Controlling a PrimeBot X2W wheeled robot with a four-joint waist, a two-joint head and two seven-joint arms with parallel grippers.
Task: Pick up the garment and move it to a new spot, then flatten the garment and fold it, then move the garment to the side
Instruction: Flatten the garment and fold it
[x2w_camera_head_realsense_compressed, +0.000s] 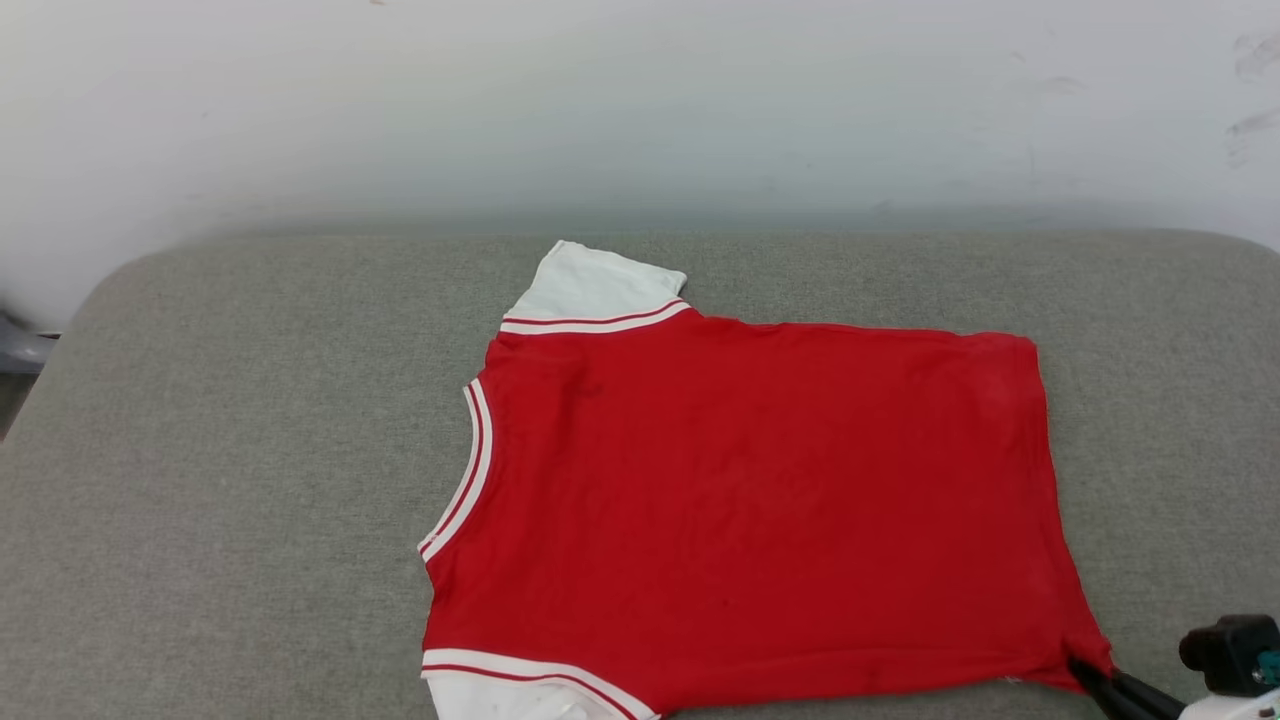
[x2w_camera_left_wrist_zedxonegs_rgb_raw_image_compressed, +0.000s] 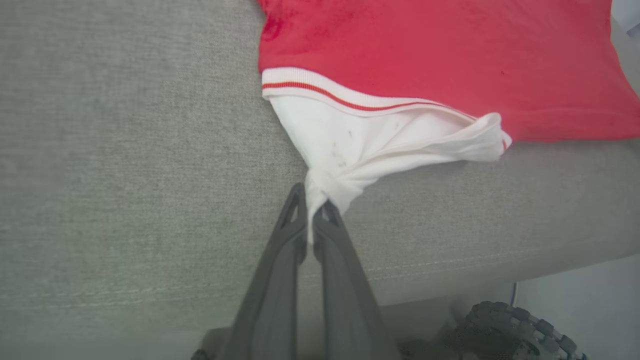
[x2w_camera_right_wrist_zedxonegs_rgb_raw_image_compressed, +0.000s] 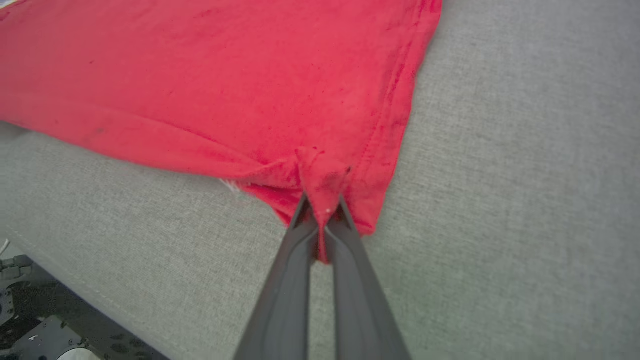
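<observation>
While flat, garment (x2w_camera_head_realsense_compressed: 760, 500): sleeve (x2w_camera_left_wrist_zedxonegs_rgb_raw_image_compressed: 360, 145) in L gripper (x2w_camera_left_wrist_zedxonegs_rgb_raw_image_compressed: 314, 210), hem (x2w_camera_right_wrist_zedxonegs_rgb_raw_image_compressed: 320, 175) in R gripper (x2w_camera_right_wrist_zedxonegs_rgb_raw_image_compressed: 322, 210)

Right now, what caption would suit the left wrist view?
Left hand shut on the red garment by its white sleeve, over grey upholstery.

You are looking at a grey fabric cushion (x2w_camera_head_realsense_compressed: 250, 480), its rounded far edge meeting a scuffed white wall (x2w_camera_head_realsense_compressed: 640, 100). A pale stitched seam (x2w_camera_left_wrist_zedxonegs_rgb_raw_image_compressed: 440, 263) is running along its near side; a grey object (x2w_camera_head_realsense_compressed: 18, 350) is peeking in at left.
</observation>
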